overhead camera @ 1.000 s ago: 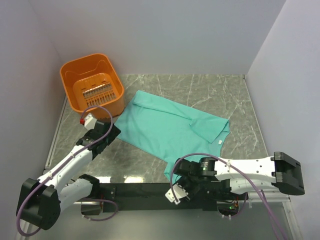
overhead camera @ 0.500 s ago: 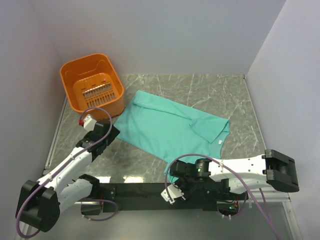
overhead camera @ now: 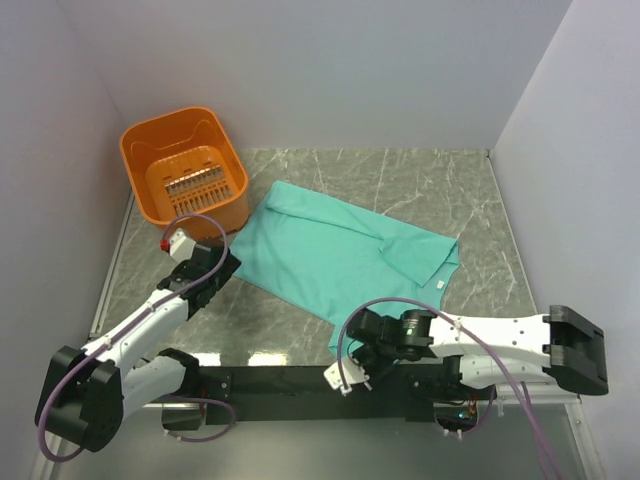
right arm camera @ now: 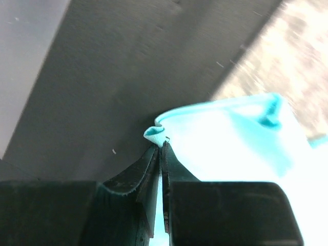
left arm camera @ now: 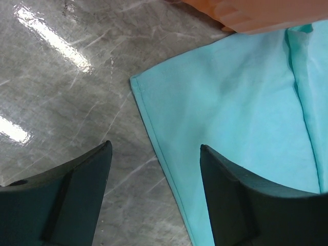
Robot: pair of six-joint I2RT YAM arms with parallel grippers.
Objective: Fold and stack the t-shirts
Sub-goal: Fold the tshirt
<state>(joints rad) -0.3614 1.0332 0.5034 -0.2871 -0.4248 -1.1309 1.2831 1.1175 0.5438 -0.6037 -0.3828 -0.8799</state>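
Note:
One teal-green t-shirt [overhead camera: 340,250] lies spread flat on the marble table, its neck end toward the right. My left gripper [overhead camera: 214,264] hovers open over the shirt's left corner. In the left wrist view the hem edge of the t-shirt [left arm camera: 241,102] runs between the two dark fingers of the left gripper [left arm camera: 155,146], which do not touch it. My right gripper [overhead camera: 352,346] is at the shirt's near corner by the table's front edge. In the right wrist view the right gripper [right arm camera: 160,146] is shut, with a crumpled fold of the t-shirt [right arm camera: 230,138] pinched between its fingers.
An orange plastic basket [overhead camera: 185,175] stands at the back left, just behind the shirt's left corner; its rim shows as the basket [left arm camera: 256,15] in the left wrist view. A black rail [overhead camera: 280,380] runs along the near edge. Walls close the table in at the back and on both sides.
The right gripper has closed on the shirt's near corner, and its wrist has shifted slightly along the front edge. The left arm has barely moved.

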